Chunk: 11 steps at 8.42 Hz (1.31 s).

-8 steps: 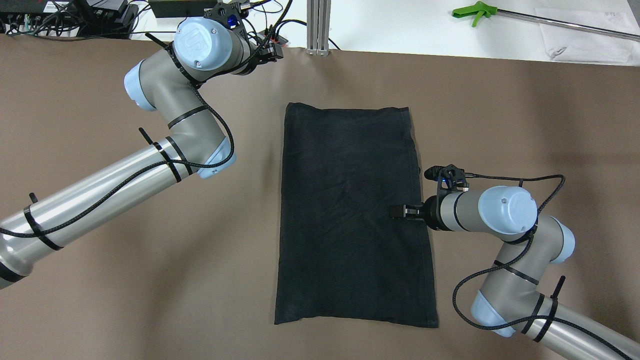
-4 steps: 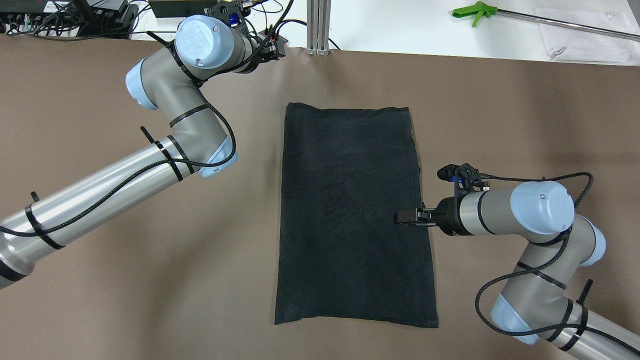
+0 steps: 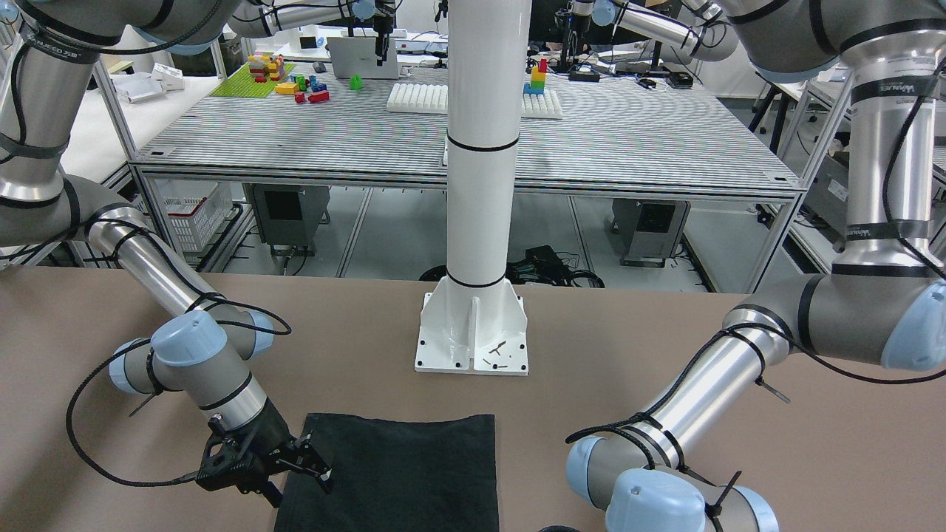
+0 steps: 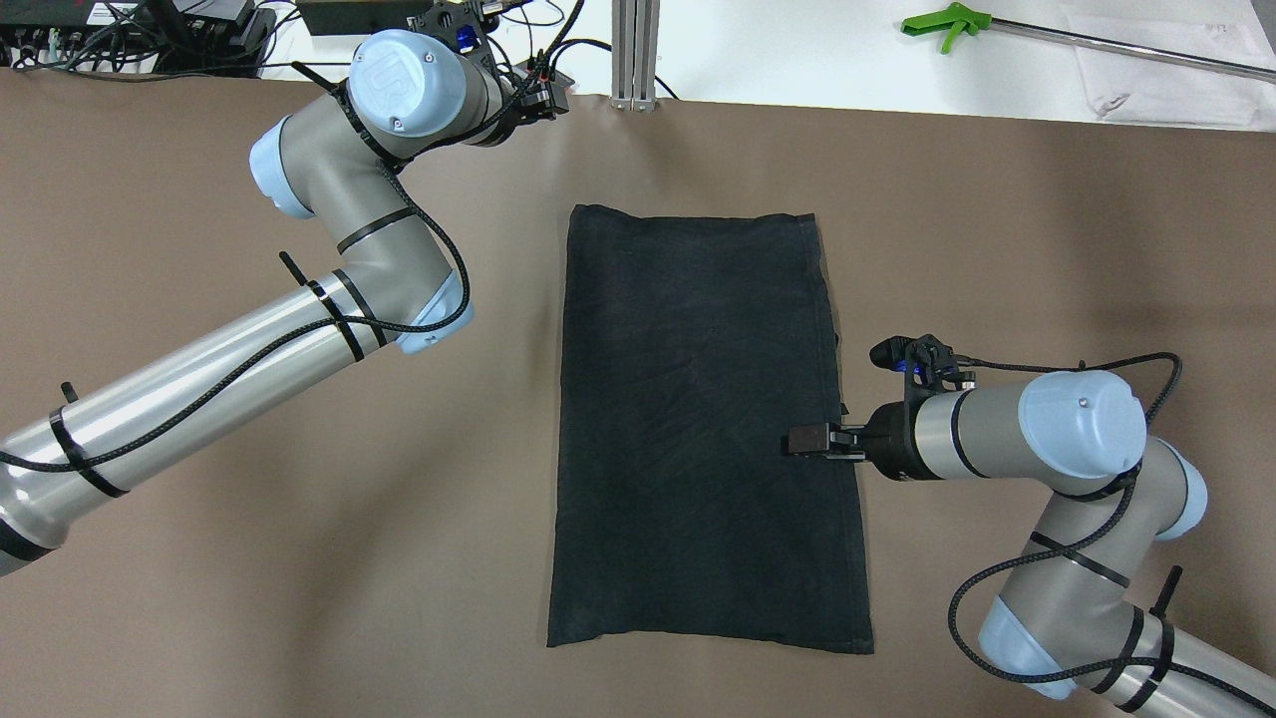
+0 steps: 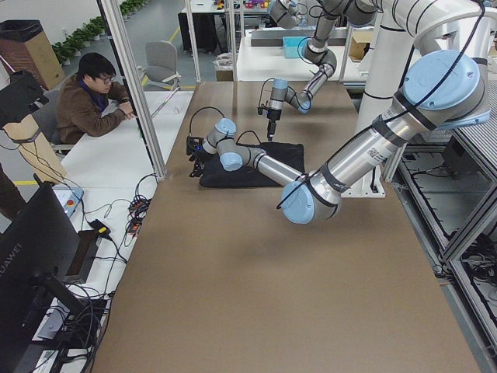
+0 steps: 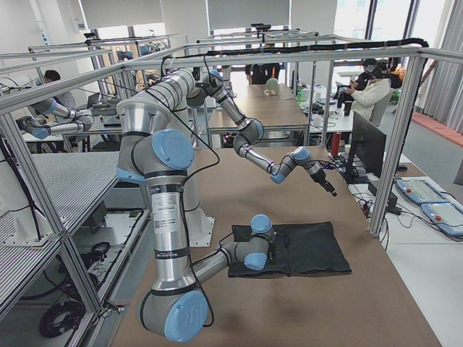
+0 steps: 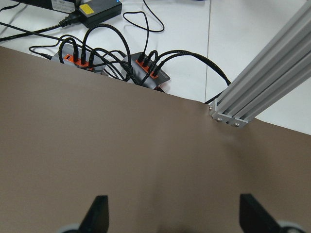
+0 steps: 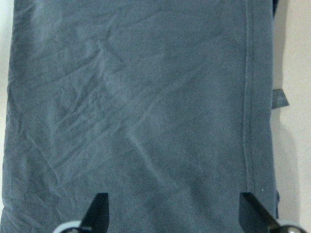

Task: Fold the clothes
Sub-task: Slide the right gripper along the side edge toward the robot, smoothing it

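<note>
A wide, matte brown surface (image 4: pixel 299 598) carries a black garment (image 4: pixel 698 429) spread flat as a long rectangle near its middle, faintly creased, and a pedestal's bolted white base plate (image 3: pixel 473 336) near one long side.

The garment (image 4: pixel 698 429) is matt black cloth, faintly creased. The table (image 4: pixel 299 598) top is smooth, matt brown. The left arm (image 4: pixel 179 394) and right arm (image 4: pixel 957 439) are satin metal with glossy pale-blue plastic caps.
</note>
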Motion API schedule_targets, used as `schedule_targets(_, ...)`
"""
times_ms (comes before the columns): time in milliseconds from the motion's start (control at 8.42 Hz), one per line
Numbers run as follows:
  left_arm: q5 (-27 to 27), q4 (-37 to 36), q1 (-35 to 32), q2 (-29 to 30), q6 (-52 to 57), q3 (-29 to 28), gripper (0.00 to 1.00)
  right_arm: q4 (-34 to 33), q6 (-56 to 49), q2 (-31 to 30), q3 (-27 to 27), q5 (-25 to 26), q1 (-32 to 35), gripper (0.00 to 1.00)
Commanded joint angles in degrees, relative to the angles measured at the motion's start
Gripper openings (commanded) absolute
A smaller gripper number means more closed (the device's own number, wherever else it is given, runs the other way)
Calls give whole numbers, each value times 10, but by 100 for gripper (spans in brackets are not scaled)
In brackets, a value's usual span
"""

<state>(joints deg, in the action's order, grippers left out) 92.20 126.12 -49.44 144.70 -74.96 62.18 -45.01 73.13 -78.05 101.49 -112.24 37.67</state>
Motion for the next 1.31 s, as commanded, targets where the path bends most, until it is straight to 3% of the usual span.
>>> schedule_targets(0,0,0,0,-1,2,0,95,3,16,4,-32,20,-22,94)
schedule_targets(356,-1,0,0,-1,1,-1,95,97,19,18,-125,33,-32,94)
schedule_targets(475,-2,0,0,-1,2,-1,95,107,25,18,-119,32,-30,94)
schedule_targets(832,-5,0,0,1,2,-1,95,64,32,16,-32,-2,-3,94)
schedule_targets(1188,-5,0,0,0,2,-1,95,58,53,-1,-12,-14,-2,94)
